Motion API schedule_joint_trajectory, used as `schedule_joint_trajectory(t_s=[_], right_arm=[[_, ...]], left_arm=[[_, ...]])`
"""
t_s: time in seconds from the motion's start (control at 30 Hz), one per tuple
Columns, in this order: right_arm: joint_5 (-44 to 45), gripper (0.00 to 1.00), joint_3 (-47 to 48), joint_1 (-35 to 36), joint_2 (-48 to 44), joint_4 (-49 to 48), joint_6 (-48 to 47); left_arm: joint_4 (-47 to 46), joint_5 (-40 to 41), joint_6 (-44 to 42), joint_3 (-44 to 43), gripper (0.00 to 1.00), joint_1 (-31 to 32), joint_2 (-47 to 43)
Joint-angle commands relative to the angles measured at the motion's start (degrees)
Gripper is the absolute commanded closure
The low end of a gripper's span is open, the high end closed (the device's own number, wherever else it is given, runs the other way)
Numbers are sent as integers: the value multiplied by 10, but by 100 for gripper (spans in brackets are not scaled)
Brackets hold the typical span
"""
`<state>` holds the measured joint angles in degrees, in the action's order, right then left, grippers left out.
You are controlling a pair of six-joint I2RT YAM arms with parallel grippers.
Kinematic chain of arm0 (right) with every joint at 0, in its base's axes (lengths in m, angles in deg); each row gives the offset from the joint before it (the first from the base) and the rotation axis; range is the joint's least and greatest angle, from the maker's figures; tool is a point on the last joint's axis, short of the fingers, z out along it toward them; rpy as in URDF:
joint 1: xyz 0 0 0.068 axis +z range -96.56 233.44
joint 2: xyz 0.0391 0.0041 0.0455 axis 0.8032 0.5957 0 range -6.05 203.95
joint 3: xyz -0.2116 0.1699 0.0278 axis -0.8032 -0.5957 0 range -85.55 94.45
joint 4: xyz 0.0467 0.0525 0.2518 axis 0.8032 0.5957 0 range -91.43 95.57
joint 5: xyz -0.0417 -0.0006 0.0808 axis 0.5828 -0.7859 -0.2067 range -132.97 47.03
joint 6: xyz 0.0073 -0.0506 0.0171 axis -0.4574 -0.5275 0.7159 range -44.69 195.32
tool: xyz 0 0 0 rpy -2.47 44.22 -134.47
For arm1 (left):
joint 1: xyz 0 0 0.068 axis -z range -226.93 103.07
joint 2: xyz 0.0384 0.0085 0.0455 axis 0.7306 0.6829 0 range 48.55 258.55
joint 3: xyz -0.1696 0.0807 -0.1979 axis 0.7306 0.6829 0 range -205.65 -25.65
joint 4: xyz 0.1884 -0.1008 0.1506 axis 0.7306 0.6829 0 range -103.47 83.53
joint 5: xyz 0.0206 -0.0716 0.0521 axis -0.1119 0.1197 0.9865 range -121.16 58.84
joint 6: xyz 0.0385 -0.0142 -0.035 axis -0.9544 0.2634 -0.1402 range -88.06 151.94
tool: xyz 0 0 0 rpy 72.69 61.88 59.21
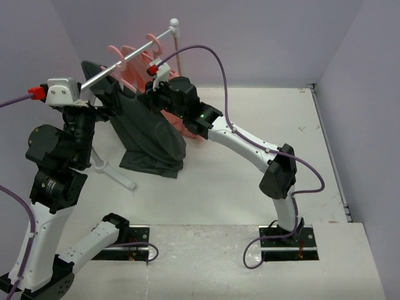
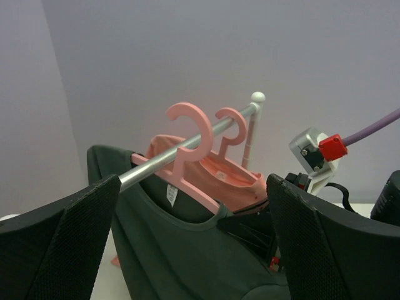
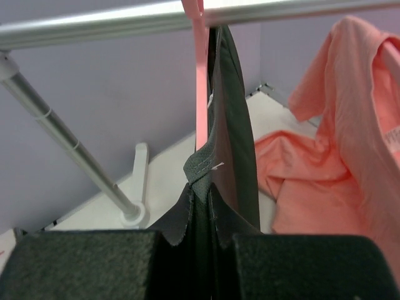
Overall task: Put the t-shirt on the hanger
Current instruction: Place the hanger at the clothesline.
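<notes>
T-shirt (image 1: 153,134) (dark charcoal cloth) hangs on thin salmon-pink plastic hanger (image 3: 200,81) on silver rail (image 2: 150,165); R claw (image 3: 201,234) clamped on its fabric, prob. straightening it, L claw (image 2: 192,184) spread apart, empty.

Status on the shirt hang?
Left gripper open, holding nothing. Right gripper pinching the t-shirt. T-shirt draped on hanger, hanger hooked on rail. Pink garment close beside, nothing blocking.

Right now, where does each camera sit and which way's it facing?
Top external: above, behind left arm and right arm, both in view, facing down at table.
Left wrist: on open left claw, facing hanger on rail; both fingers show.
Right wrist: on the right claw, looking up the pinched t-shirt; finger pads show.
Shared: both wrist views see hanger, rail.
</notes>
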<state>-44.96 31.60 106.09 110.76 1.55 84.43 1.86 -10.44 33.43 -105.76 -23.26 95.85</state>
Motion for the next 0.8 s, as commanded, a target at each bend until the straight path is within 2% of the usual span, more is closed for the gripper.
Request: schedule_joint_trajectory(t_s=[0.0,0.13,0.5,0.57,0.6,0.67,0.7,0.73,0.77], right_arm=[[9,100,92,3,36,-52,-29],[2,100,120,3,70,-32,-28],[2,100,1,3,44,-59,1],[2,93,-2,3,43,-54,5],[3,88,-2,3,41,-54,6],[5,54,-8,3,30,-49,12],[6,29,-16,3,22,-46,14],[8,12,-28,3,8,-45,16],[10,2,-43,3,-11,-46,18]], left_arm=[[-72,24,-21,13,0,-21,-12],[-84,38,-21,30,0,-24,-29],[-103,57,-31,57,0,-28,-42],[-102,54,-31,59,0,-28,-37],[-99,50,-30,57,0,-28,-35],[-80,25,-24,44,0,-28,-23],[-73,18,-19,36,0,-28,-19],[-63,11,-11,35,0,-28,-19],[-52,7,-3,35,0,-28,-21]])
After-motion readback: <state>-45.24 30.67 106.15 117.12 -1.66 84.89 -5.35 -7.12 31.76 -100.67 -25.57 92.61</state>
